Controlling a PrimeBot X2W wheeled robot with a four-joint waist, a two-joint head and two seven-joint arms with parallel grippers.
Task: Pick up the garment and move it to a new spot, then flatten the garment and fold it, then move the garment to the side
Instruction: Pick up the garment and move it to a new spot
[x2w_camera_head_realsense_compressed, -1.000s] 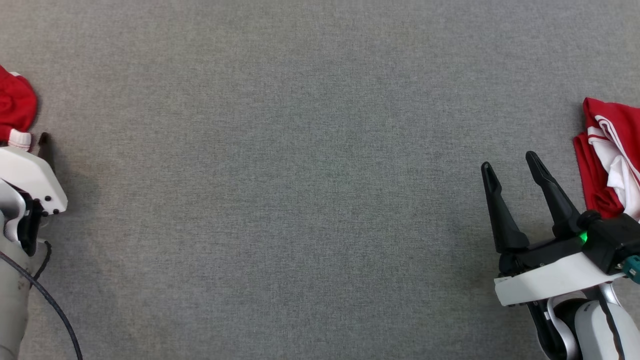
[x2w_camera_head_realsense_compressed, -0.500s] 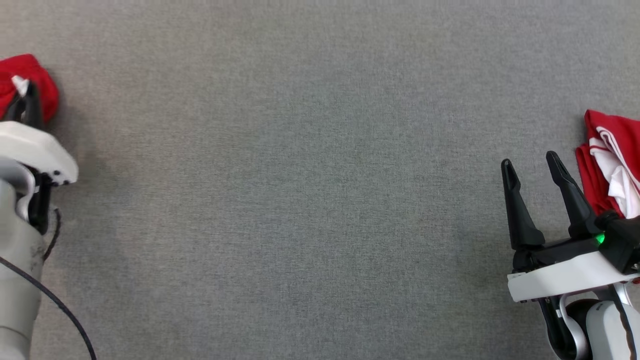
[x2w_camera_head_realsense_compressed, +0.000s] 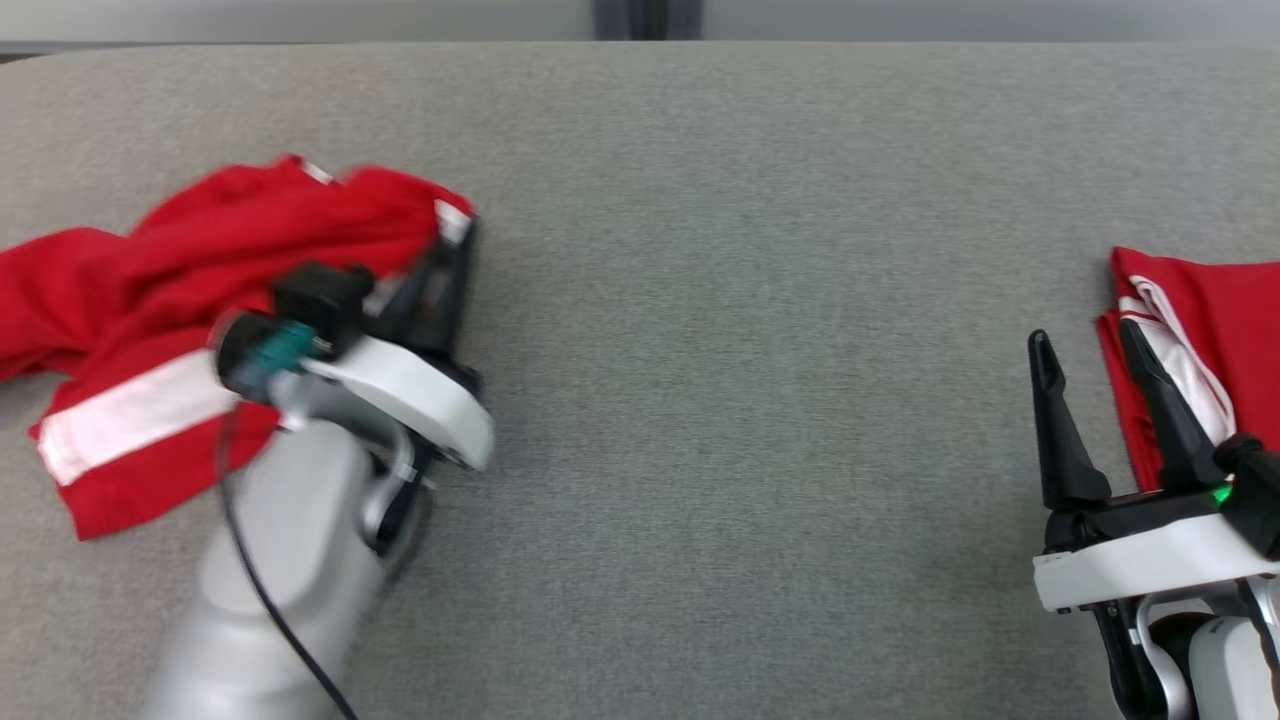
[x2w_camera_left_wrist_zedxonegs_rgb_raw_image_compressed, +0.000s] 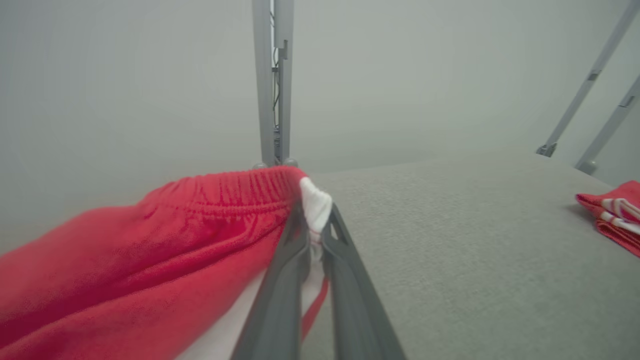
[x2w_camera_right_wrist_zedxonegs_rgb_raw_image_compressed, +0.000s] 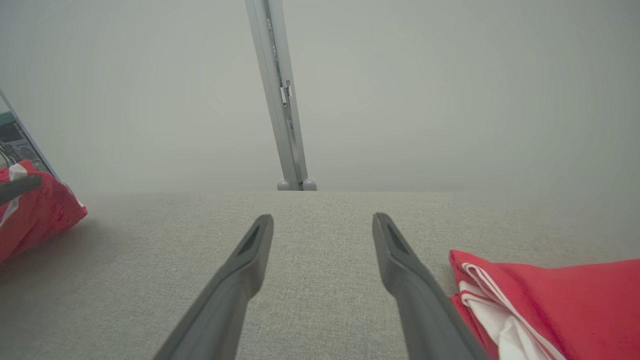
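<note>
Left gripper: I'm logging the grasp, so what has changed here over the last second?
The left gripper shut on the red garment at its white-trimmed edge and pulled it from the far left toward the middle of the table. The head camera also shifted. The right gripper stayed open beside the folded garment, moving only a little.

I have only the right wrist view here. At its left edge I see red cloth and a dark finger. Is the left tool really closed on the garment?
Observer: Yes. The left tool is shut on the white-trimmed end of the waistband of the garment.
Operator: Is the garment lifted or lying?
Observer: In the head view most of it lies crumpled on the table, left side.
Operator: Any mark for orienting it?
Observer: A broad white stripe crosses its near part.
</note>
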